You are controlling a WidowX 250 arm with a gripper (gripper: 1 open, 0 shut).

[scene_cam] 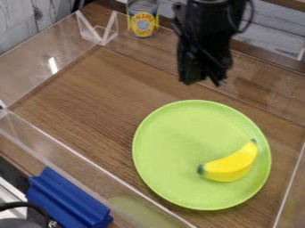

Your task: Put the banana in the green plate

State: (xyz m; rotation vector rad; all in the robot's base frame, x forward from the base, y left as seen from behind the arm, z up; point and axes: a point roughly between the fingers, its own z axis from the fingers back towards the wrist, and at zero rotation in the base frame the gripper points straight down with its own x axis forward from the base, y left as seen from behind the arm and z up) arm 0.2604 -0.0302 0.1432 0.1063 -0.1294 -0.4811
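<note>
While lying on the green plate [179, 142], the banana [231, 163] is sitting near the plate's right rim.
Behind it, the gripper [202, 78] is hanging above the desk [95, 89] with jaws open, pinching nothing.

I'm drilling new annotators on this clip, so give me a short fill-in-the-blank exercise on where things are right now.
1. The banana lies on the ____ plate.
2. The end effector is up above the wooden table, holding ____.
3. The banana lies on the ____ side of the plate as the camera sees it.
4. The blue object sits near the picture's bottom ____ corner.

Missing words: green; nothing; right; left
</note>
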